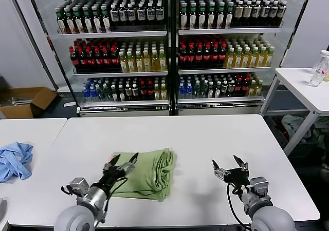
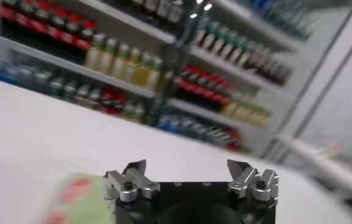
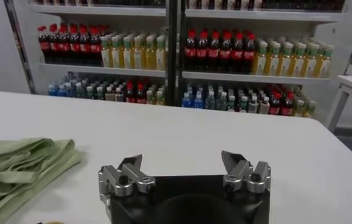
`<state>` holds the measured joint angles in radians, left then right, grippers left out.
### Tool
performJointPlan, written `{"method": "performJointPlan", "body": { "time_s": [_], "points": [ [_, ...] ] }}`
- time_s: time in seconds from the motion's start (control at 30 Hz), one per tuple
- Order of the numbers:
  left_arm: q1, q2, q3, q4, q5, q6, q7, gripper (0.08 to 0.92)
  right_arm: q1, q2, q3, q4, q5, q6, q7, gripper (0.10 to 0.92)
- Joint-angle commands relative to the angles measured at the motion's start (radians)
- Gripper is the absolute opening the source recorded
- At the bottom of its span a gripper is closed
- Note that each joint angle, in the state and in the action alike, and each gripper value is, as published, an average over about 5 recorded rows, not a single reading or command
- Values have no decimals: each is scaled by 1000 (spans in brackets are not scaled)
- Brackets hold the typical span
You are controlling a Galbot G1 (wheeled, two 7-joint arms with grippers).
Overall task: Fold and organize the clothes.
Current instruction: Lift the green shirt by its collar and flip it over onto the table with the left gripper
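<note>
A folded light-green shirt (image 1: 149, 170) lies on the white table (image 1: 205, 138), near its front middle. My left gripper (image 1: 122, 162) is open and empty, just above the shirt's left part. In the left wrist view the gripper (image 2: 188, 170) points over bare table, with a blurred edge of green cloth and a red print (image 2: 72, 198) beside it. My right gripper (image 1: 227, 166) is open and empty above the table, to the right of the shirt. In the right wrist view the gripper (image 3: 182, 164) is apart from the folded green shirt (image 3: 17, 170).
A blue cloth (image 1: 14, 159) lies crumpled on a second table at the left. Glass-door coolers full of bottles (image 1: 169, 46) stand behind the table. A side table with a bottle (image 1: 320, 69) stands at the right. A cardboard box (image 1: 23, 102) is on the floor at the left.
</note>
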<state>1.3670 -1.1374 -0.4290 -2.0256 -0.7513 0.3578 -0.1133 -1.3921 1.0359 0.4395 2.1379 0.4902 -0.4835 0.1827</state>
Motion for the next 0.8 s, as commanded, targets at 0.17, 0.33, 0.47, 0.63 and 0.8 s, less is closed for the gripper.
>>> {"method": "performJointPlan", "body": {
  "time_s": [0.17,0.33,0.47,0.63,0.8],
  "points": [
    [-31,11,10,206,229,38,-69,822,-22,-1,14,15,-6,-1,1,823],
    [-47,6,14,216,124,56,-67,823,-41,-4,27,29,-7,-1,1,823],
    [-29,4,4,178,11,65,-38,811,-48,-4,35,38,-7,-1,1,823],
    [-30,-4,-19,160,-141,79,-18,689,-55,0,39,48,-7,-1,2,823],
    [-33,-8,-52,171,-317,83,-4,559,-67,1,48,58,-8,-1,2,823]
  ]
}}
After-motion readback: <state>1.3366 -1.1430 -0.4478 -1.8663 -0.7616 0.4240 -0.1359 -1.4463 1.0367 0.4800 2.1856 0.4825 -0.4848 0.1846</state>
